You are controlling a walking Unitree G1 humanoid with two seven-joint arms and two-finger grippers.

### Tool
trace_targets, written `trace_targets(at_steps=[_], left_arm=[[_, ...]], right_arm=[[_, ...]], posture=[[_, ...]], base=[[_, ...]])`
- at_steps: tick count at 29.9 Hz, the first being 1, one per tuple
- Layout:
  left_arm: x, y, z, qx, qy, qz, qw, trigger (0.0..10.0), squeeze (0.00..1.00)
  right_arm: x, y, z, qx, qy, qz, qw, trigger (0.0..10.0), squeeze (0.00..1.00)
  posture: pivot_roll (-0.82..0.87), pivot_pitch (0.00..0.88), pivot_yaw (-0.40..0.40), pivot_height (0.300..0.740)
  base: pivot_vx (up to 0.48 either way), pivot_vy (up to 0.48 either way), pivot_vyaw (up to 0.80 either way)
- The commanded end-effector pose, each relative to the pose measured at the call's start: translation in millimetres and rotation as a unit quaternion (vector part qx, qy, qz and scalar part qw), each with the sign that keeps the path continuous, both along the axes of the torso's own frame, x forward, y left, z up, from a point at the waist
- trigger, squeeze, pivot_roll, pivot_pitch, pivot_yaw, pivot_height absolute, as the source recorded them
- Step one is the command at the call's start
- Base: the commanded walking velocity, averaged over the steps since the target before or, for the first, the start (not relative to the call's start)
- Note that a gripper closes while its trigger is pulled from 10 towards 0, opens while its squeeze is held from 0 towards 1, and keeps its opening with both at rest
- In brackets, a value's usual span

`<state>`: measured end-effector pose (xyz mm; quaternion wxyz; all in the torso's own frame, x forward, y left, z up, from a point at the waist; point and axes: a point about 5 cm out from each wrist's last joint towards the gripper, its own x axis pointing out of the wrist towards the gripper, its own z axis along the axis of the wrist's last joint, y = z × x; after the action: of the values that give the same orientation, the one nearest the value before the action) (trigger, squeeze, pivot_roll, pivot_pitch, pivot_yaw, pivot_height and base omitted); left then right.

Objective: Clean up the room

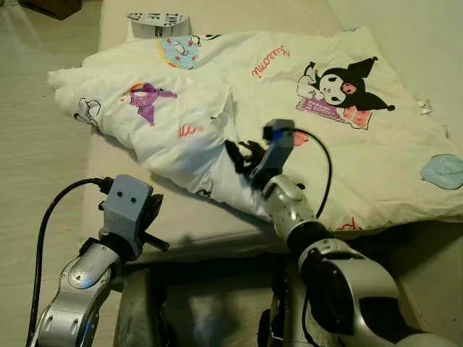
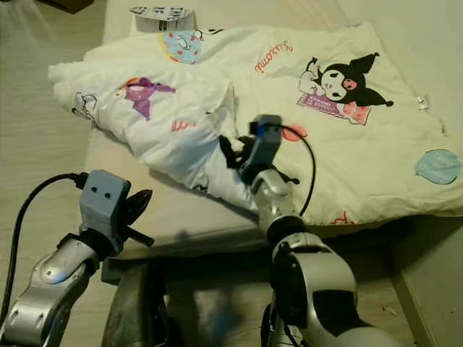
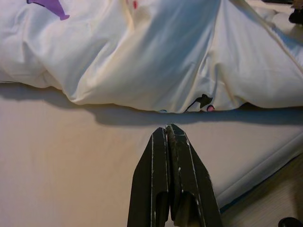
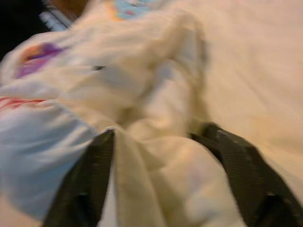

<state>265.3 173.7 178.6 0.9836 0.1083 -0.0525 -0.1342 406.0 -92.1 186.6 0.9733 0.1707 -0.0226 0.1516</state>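
A white duvet [image 1: 289, 79] printed with cartoon figures lies rumpled across the bed's beige mattress [image 1: 181, 224]. Its left part is bunched into a thick fold [image 1: 173, 137] near the mattress edge. My right gripper [image 1: 242, 155] is pushed into this fold. In the right wrist view its fingers [image 4: 90, 175] stand wide apart with a bulge of the duvet cloth [image 4: 161, 179] between them. My left gripper [image 1: 155, 206] hovers over the bare mattress strip in front of the duvet. Its fingers [image 3: 168, 161] are pressed together with nothing in them.
A small printed box [image 1: 158, 22] lies at the far end of the bed. Light wooden floor [image 1: 36, 144] runs along the bed's left side. A small white tag or scrap [image 1: 425, 106] rests by the duvet's right edge. The bed's front edge is close to my body.
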Motion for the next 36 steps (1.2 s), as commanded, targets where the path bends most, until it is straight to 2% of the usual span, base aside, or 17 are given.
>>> trace_targets(at_steps=[1,3,4,6,12,15,17,25,27,33,35,36], left_arm=[[-2.6,4.9,-5,0.007,0.008,0.006,1.0,10.0,0.0],[-2.5,5.9,-4,0.009,0.007,0.007,1.0,10.0,0.0],[-2.5,5.9,-4,0.009,0.007,0.007,1.0,10.0,0.0],[-2.8,8.1,-2,0.011,0.004,0.008,1.0,10.0,0.0],[-3.8,11.2,-1,0.014,0.004,0.01,1.0,10.0,0.0],[-7.4,16.8,-1,0.014,0.007,0.018,1.0,10.0,0.0],[-8.1,17.4,-1,0.014,0.008,0.019,1.0,10.0,0.0],[-7.4,17.4,-1,0.015,0.009,0.018,1.0,10.0,0.0],[-6.5,17.8,-1,0.015,0.008,0.017,1.0,10.0,0.0],[-5.3,17.8,0,0.013,0.007,0.015,1.0,10.0,0.0],[-4.7,17.5,1,0.011,0.006,0.016,1.0,10.0,0.0],[-4.7,17.5,1,0.011,0.006,0.016,1.0,10.0,0.0]], right_arm=[[-1.0,-3.7,-11,0.008,0.037,-0.016,0.999,10.0,1.0],[-1.7,-11.4,-22,0.021,0.08,-0.045,0.996,10.0,1.0],[-1.7,-11.4,-22,0.021,0.08,-0.045,0.996,10.0,1.0],[-3.2,-16.7,-31,0.058,0.115,-0.061,0.99,10.0,1.0],[-4.1,-16.5,-35,0.085,0.134,-0.056,0.986,10.0,1.0],[-5.3,-9.2,-36,0.152,0.145,-0.028,0.977,10.0,1.0],[-5.5,-8.2,-36,0.16,0.146,-0.025,0.976,10.0,1.0],[-7.5,2.5,-36,0.167,0.139,0.014,0.976,10.0,1.0],[-10.8,15.8,-37,0.141,0.13,0.056,0.98,10.0,1.0],[-15.3,29.5,-39,0.13,0.129,0.095,0.978,10.0,1.0],[-20.9,41.8,-45,0.114,0.132,0.129,0.976,10.0,1.0],[-20.9,41.8,-45,0.114,0.132,0.129,0.976,10.0,1.0]], posture=[[0.17,0.355,-0.019,0.541],[0.18,0.362,-0.016,0.541],[0.18,0.362,-0.016,0.541],[0.18,0.374,-0.014,0.541],[0.19,0.381,-0.015,0.541],[0.2,0.38,-0.015,0.541],[0.2,0.38,-0.014,0.541],[0.2,0.378,-0.01,0.541],[0.2,0.375,-0.005,0.541],[0.2,0.375,-0.005,0.541],[0.2,0.376,-0.004,0.541],[0.2,0.376,-0.004,0.541]], base=[[0.0,0.0,0.0],[0.0,0.0,0.0],[0.0,0.0,0.0],[0.0,0.0,0.0],[0.0,0.0,0.0],[0.0,0.0,0.0],[0.0,0.0,0.0],[0.0,0.0,0.0],[0.0,0.0,0.0],[0.0,0.0,0.0],[0.0,0.0,0.0],[0.0,0.0,0.0]])
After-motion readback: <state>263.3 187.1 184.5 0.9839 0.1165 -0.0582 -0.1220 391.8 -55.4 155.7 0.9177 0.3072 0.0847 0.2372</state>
